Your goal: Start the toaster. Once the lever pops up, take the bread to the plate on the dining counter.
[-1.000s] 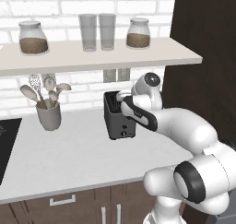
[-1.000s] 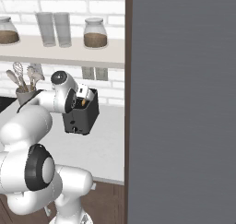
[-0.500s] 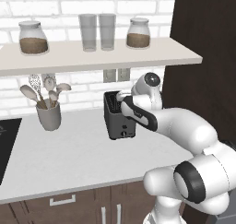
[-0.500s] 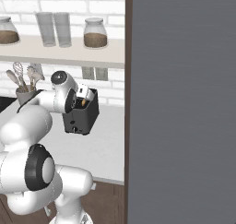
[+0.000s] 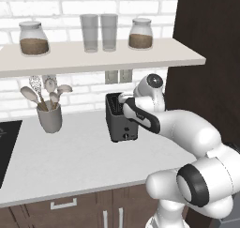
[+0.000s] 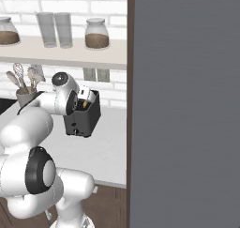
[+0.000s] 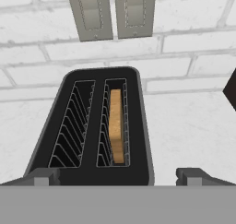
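Observation:
The dark grey toaster (image 5: 121, 121) stands on the white worktop (image 5: 70, 161) against the brick wall. It also appears in the right base view (image 6: 82, 119) and from above in the hand view (image 7: 92, 140). The bread (image 7: 116, 124) stands sunk in the right-hand slot; the left slot is empty. My gripper (image 7: 117, 178) hovers just above the toaster's near end, open, one fingertip (image 7: 44, 176) on each side and nothing between them. The white hand (image 5: 133, 110) sits over the toaster's top. The plate and the dining counter are out of view.
A grey utensil cup (image 5: 49, 117) with spoons stands left of the toaster. Above runs a shelf (image 5: 93, 56) with jars and glasses. A tall dark cabinet (image 5: 211, 58) borders the right; a black cooktop (image 5: 7, 142) lies at the left edge. Two wall outlets (image 7: 110, 11) sit behind.

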